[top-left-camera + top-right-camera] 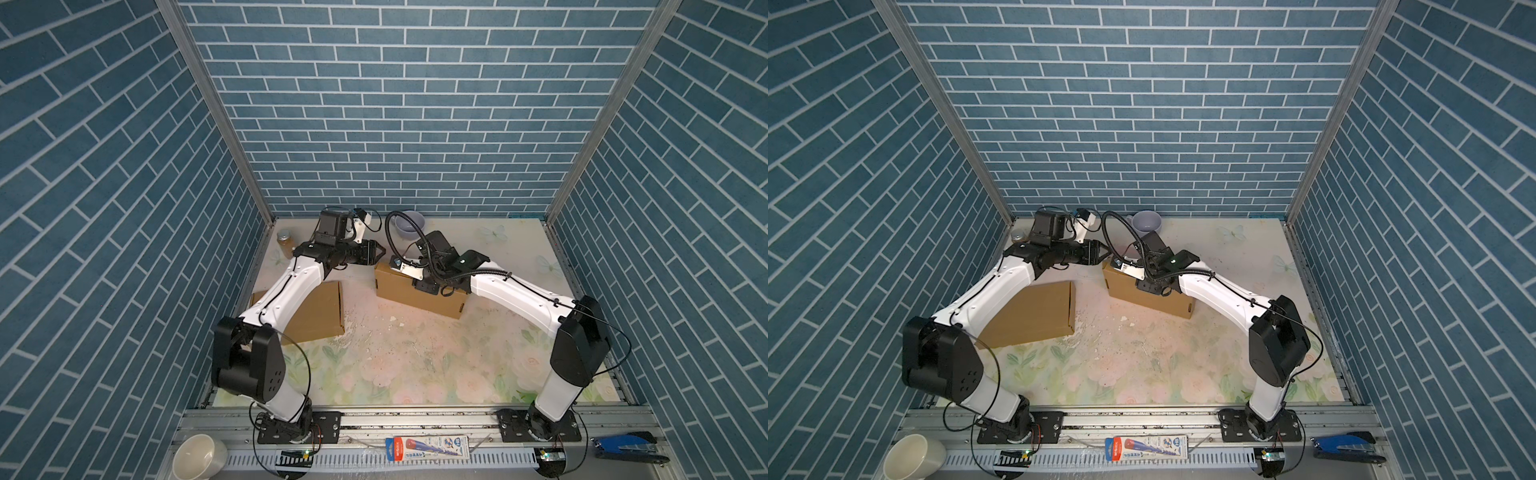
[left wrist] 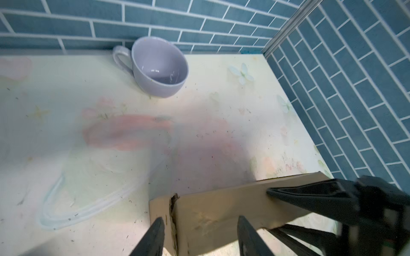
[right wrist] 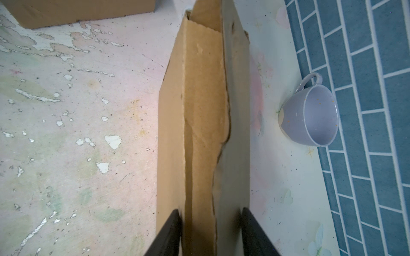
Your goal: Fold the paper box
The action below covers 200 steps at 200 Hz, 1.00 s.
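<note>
The box (image 1: 399, 291) stands on the table (image 1: 415, 365) at the far middle, and a cup (image 2: 159, 66) stands behind it, by the back wall. The left arm (image 1: 291, 291) rises from its base at the near left, bends at the elbow and stretches forward over a flat cardboard (image 1: 320, 316). Its wrist turns to the right, so the left gripper (image 1: 380, 251) points at the left end of the box. The jaws are spread, and in the left wrist view this end lies between the fingers (image 2: 155, 232). I cannot tell whether they touch it. The right arm (image 1: 519, 291) rises from the near right, bends in the same way and reaches over the box toward the left. The right gripper (image 3: 210, 223) pinches the upper part of the box, with one finger on each side.
</note>
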Each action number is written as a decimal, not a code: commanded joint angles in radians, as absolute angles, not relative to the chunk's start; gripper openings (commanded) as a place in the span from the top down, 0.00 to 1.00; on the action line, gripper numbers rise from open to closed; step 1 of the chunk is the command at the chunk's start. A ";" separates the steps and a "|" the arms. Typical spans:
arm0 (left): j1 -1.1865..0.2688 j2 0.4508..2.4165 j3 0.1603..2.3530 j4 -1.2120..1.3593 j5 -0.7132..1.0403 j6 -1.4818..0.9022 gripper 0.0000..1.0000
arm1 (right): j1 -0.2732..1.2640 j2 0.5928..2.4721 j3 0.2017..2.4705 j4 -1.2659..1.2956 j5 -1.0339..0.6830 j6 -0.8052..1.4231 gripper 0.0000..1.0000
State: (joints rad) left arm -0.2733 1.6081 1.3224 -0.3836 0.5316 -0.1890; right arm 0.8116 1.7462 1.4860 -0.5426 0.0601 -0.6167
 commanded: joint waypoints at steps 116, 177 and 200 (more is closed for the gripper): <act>-0.238 1.686 1.209 -0.421 0.555 -0.167 0.55 | 0.753 1.616 1.510 -0.661 -0.128 -0.413 0.30; -0.238 1.660 1.141 -0.333 0.574 -0.257 0.59 | 0.577 1.370 1.303 -0.636 -0.015 0.284 0.37; -0.238 1.658 1.136 -0.327 0.576 -0.262 0.59 | 0.441 1.356 1.281 -0.750 -0.162 0.475 0.36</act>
State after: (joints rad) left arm -0.2417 1.6375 1.1809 -0.2695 0.6231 -0.2501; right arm 0.5423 1.3609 1.3354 -0.6254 -0.0563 0.1204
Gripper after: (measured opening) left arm 0.413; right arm 0.634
